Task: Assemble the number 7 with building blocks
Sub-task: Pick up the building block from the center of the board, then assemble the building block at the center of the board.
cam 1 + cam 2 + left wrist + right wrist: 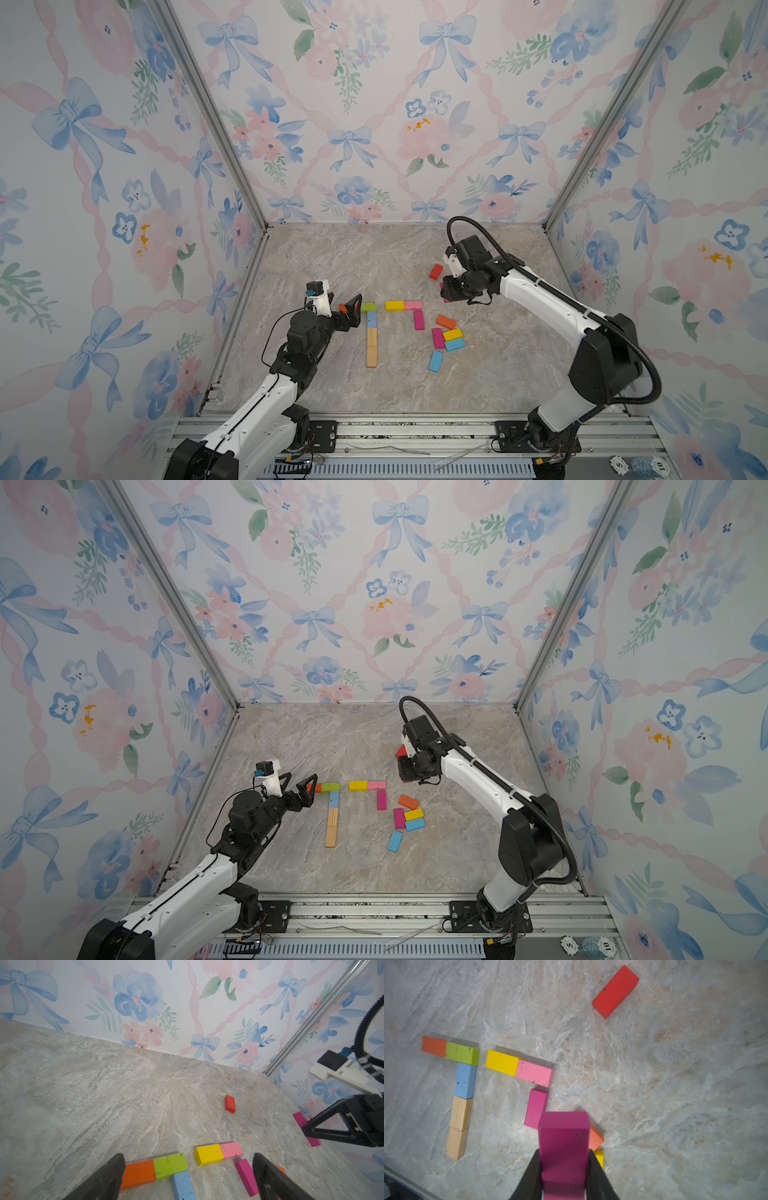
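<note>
The building blocks lie flat on the marble table (332, 266). An orange (138, 1174) and a green block (368, 307) form a bar, with a blue (371, 319) and two wooden blocks (372, 347) running down from the green one. Beside them, a yellow (394, 306) and a pink block (412, 305) top a magenta one (419, 320). My left gripper (345, 309) stands open at the orange end, holding nothing. My right gripper (564, 1152) is shut on another magenta block (563, 1136), lifted above the loose pile.
Loose blocks lie at the right: orange (446, 321), magenta (437, 338), yellow (452, 334) and two blue (454, 344), (436, 360). A red block (436, 271) lies alone farther back. Floral walls enclose three sides. A metal rail (415, 428) runs along the front.
</note>
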`<state>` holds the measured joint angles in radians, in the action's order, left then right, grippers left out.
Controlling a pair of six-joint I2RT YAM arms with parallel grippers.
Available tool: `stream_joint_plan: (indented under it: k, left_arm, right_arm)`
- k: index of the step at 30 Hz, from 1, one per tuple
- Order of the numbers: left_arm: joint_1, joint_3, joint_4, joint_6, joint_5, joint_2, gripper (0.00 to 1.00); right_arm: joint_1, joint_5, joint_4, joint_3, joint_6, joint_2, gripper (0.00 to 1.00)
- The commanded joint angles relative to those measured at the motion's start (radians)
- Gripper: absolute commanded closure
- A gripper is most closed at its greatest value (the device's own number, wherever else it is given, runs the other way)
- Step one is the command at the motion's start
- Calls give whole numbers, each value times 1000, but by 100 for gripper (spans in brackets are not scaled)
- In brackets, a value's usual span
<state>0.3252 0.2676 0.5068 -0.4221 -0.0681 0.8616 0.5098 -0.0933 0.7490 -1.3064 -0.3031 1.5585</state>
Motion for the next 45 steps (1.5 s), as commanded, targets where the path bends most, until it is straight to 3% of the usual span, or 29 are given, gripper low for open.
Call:
stream_joint_plan:
  k: [1,10,15,29,36,40,45]
  left_arm:
    - [37,7,-36,30,8,-16,2]
    - [83,59,-86,60,21,50,2]
    - [85,96,-112,67,-5,103,2]
    - [127,139,-190,91,21,144,2]
    - [139,104,-215,15,8,84,2]
    - [143,143,-279,-1,25,12,2]
    - [140,201,-341,-17,65,33,2]
  right_arm:
    - [-4,-25,-3,125,-97,-121,76]
    - [-6,-45,72,319,-179,-457,76]
    - [-5,-94,76,364,-196,-538,76]
    - [15,-209,-63,399,-227,-467,76]
    - [70,-168,-88,344,-239,-367,75]
    - [120,-141,-117,320,-282,-301,75]
    - [205,-80,-136,272,-360,-203,75]
